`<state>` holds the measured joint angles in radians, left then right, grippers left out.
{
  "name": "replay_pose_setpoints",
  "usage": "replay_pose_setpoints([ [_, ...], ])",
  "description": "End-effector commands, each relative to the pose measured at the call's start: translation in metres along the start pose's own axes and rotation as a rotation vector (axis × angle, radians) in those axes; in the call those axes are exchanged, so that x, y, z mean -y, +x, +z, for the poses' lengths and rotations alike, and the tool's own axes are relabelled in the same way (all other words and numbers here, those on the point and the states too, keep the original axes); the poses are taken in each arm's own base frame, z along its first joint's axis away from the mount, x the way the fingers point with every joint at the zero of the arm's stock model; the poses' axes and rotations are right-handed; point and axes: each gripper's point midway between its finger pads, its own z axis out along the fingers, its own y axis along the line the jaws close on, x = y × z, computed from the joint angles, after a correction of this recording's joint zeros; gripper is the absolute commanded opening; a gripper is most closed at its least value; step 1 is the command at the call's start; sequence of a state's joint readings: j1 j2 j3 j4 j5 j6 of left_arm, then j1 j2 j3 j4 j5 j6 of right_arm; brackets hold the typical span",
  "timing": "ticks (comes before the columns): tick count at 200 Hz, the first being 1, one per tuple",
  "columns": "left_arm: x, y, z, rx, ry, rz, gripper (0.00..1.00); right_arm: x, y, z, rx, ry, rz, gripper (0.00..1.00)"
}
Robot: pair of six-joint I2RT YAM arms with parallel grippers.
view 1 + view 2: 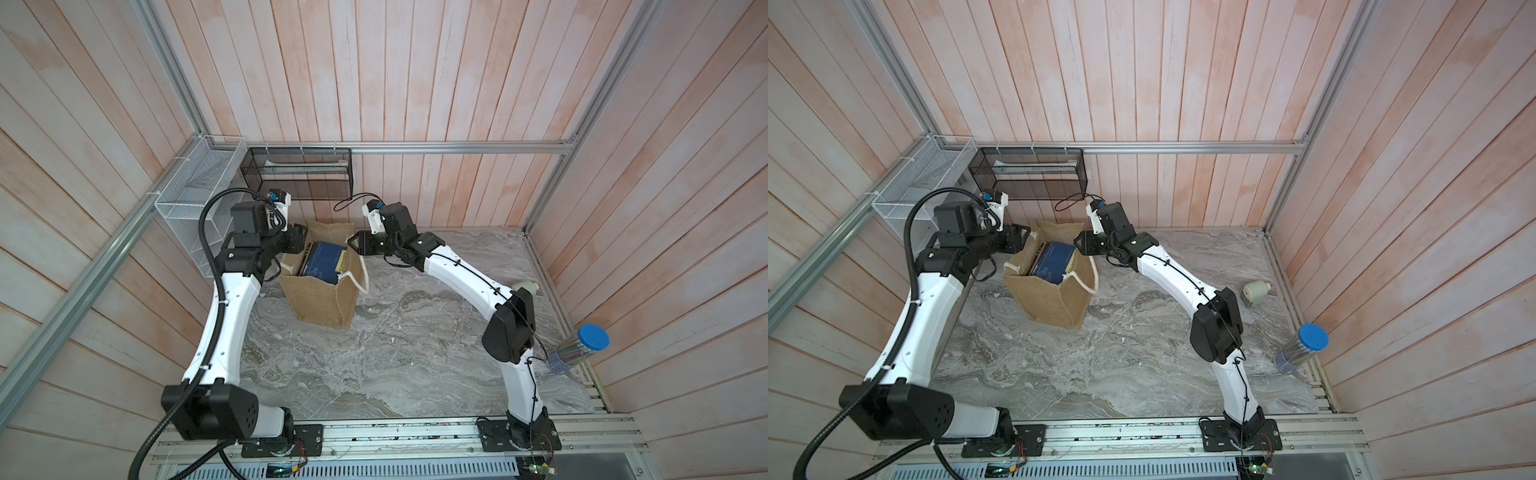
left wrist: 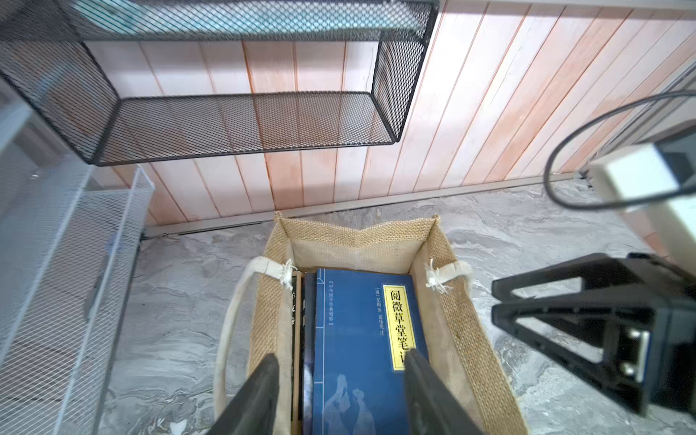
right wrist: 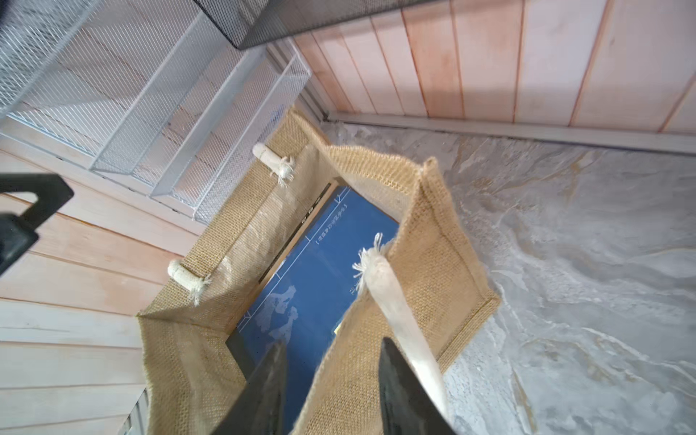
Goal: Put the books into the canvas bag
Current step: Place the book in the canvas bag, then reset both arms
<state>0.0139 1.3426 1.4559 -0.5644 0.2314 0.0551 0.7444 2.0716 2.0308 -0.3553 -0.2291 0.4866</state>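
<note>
Jaws first: the left gripper (image 2: 341, 354) stands parted right over the mouth of the canvas bag (image 1: 328, 303). One finger sits above a navy cover and its mate is out by the bag's wall, so it is gripping nothing. The right gripper (image 3: 333, 342) is part open too, straddling the opposite wall of the bag, and the white rope handle (image 3: 399, 312) runs just beside one finger. Whether a pad brushes the cloth, I can't quite tell from this angle.

The books (image 2: 357, 339) stand on edge inside the bag. The navy one shows its yellow label, with darker ones packed beside it. They're thin paperbacks, so I'd call them light and a bit bendy, with smooth covers that are likely slick. They're best pinched at the top edge, near the spine. The bag is soft woven stuff and will sag and fold, so take it by the rim or the rope.
</note>
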Motion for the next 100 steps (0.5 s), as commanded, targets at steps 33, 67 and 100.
replay_pose_setpoints([
  [33,-0.011,0.045,-0.043,0.153,-0.139,-0.033,0.63,0.036,-0.015,-0.103,0.286,0.142,-0.091,0.51],
  [67,-0.004,0.092,-0.060,0.136,-0.131,-0.070,0.70,0.100,0.014,-0.151,0.345,0.236,0.007,0.58],
  [100,0.002,0.132,-0.064,0.130,-0.113,-0.152,0.73,0.152,0.053,-0.187,0.338,0.342,0.023,0.63],
])
